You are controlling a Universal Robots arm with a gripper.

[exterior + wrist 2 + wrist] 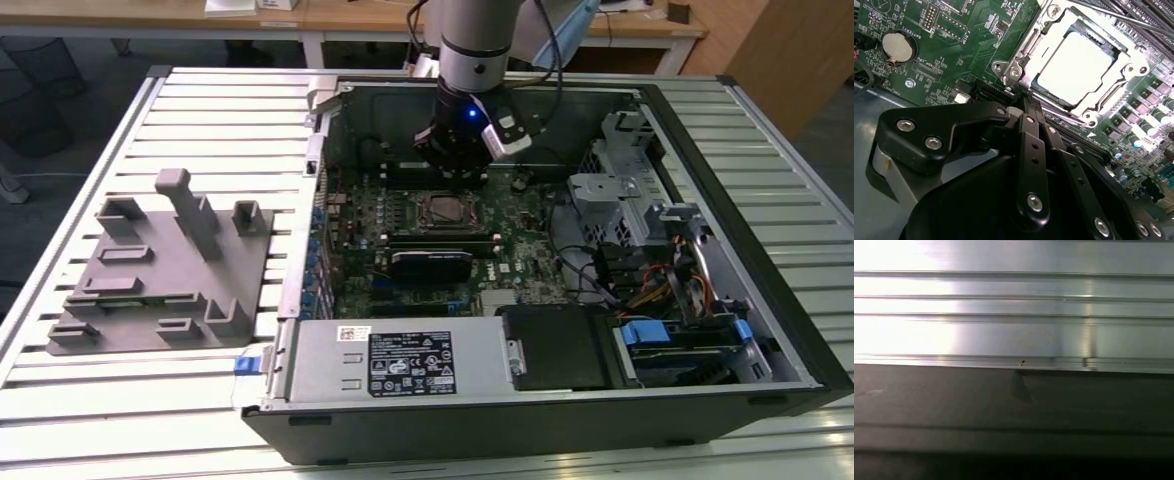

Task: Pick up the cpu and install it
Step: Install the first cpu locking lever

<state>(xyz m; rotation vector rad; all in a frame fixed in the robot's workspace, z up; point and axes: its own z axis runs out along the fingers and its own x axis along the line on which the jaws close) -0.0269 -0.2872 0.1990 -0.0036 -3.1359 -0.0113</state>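
The cpu point(1074, 62), a flat square with a pale silvery top, lies inside the metal socket frame point(1019, 52) on the green motherboard point(954, 45). In the exterior view the cpu point(441, 209) sits mid-board inside the open computer case point(747, 250). My gripper point(1025, 100) is shut with nothing between its fingers, and its tips come together right at the near edge of the socket frame. From the exterior view the gripper point(462, 172) hangs straight down just behind the socket.
A grey plastic tray with upright blocks point(160, 265) lies on the slatted table point(187, 110) at the exterior view's left. Around the socket, the case holds a power supply point(400, 360), drive cages point(627, 200) and cables point(641, 290). A coin battery point(898, 46) sits on the board.
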